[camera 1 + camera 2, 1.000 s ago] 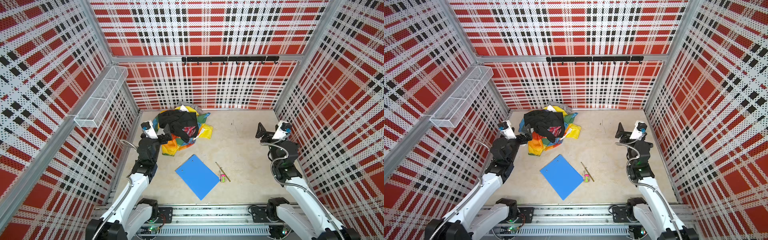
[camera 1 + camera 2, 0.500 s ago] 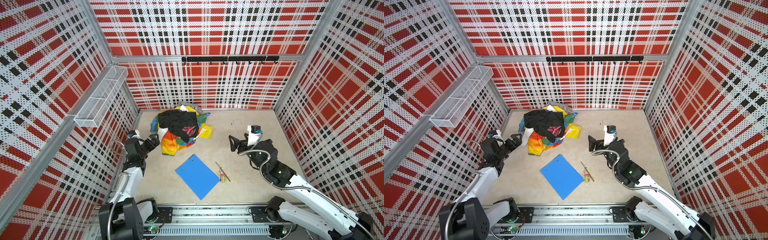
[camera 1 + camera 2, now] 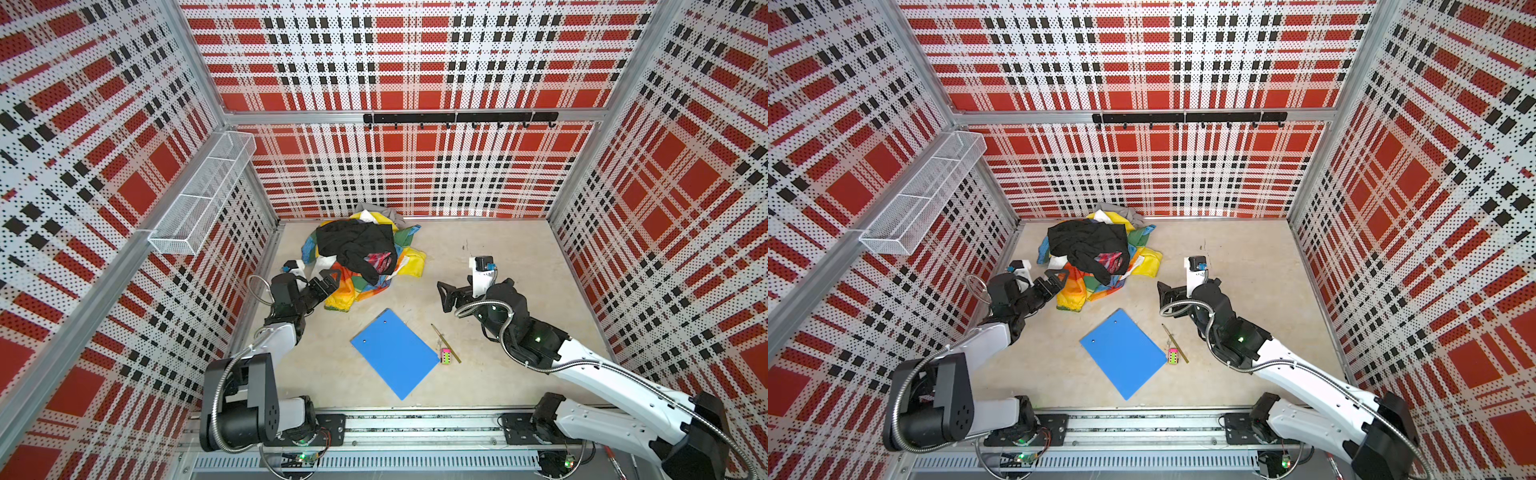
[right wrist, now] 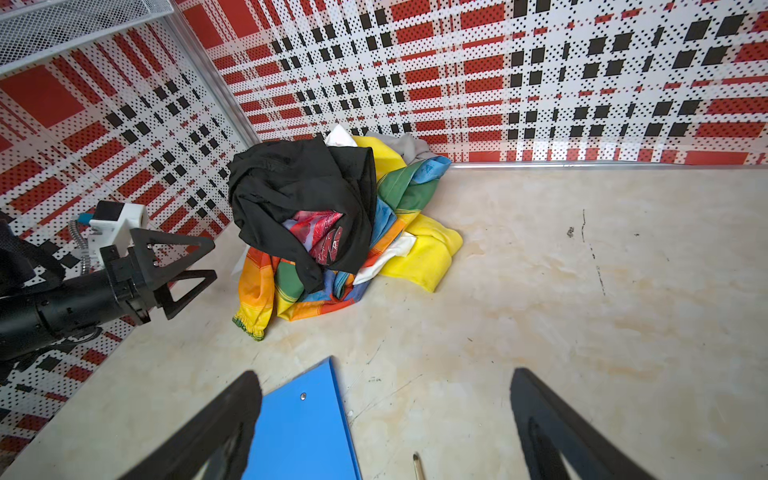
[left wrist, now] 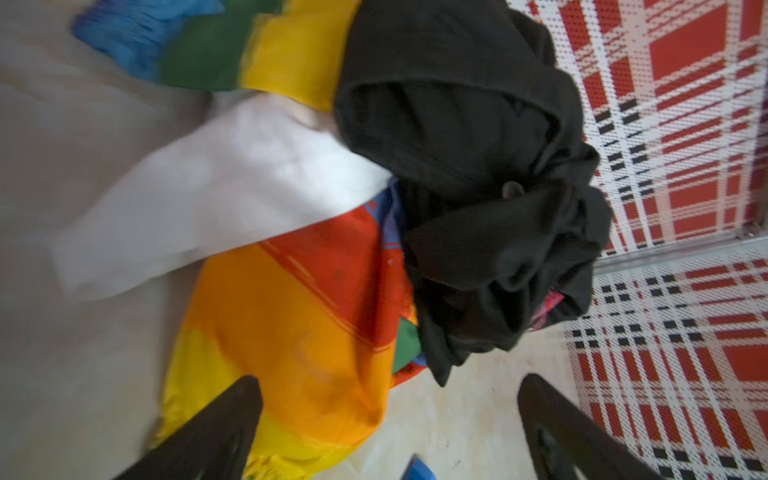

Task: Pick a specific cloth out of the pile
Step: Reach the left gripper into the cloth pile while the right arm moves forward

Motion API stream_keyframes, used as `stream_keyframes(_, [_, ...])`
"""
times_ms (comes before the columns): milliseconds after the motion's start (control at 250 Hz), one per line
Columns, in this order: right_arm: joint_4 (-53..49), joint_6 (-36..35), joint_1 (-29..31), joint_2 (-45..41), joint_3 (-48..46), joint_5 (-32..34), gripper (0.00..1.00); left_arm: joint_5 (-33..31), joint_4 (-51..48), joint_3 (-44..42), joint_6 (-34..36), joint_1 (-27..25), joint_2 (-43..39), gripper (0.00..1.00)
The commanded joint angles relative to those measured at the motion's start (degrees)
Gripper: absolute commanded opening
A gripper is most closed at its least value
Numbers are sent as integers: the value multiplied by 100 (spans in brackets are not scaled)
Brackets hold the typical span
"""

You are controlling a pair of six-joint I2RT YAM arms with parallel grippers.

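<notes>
The white cloth [image 5: 232,199] lay low in the pile [image 3: 353,291], which sat near the back wall, left of centre. It was mostly buried. A black garment [image 3: 353,245] was heaped over it and a rainbow cloth [image 5: 291,324] was folded around it.

Only the left wrist view showed a broad white flap spilling onto the table beside the orange fold. In both top views the cloth showed only as small white patches at the heap's edges. The right wrist view showed a yellow cloth [image 4: 432,253] on the heap's far side and a red-patterned lining [image 4: 320,237] inside the garment.

The left gripper [image 3: 330,281] hung just beside the heap's near left edge, its fingers spread and empty. The right wrist view showed a gap between them and the fabric. The right gripper [image 3: 442,297] was well apart to the right, its fingers also wide apart and holding nothing.

A blue clipboard [image 3: 392,353] lay in front of the heap. A pencil [image 3: 444,343] and a small pink block [image 3: 445,356] lay just beside it. A wire basket [image 3: 203,195] hung on the left wall.
</notes>
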Motion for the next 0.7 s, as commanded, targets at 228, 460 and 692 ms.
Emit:
stream_keyframes(228, [6, 105, 30, -82, -29, 294, 100, -360, 933, 491, -425, -596, 803, 99])
stream_keyframes(460, [-158, 111, 39, -231, -55, 508, 100, -1249, -82, 1271, 60, -760, 1413, 99])
stream_keyframes(692, [-250, 144, 39, -271, -80, 593, 100, -1380, -559, 2123, 348, -1022, 2343, 99])
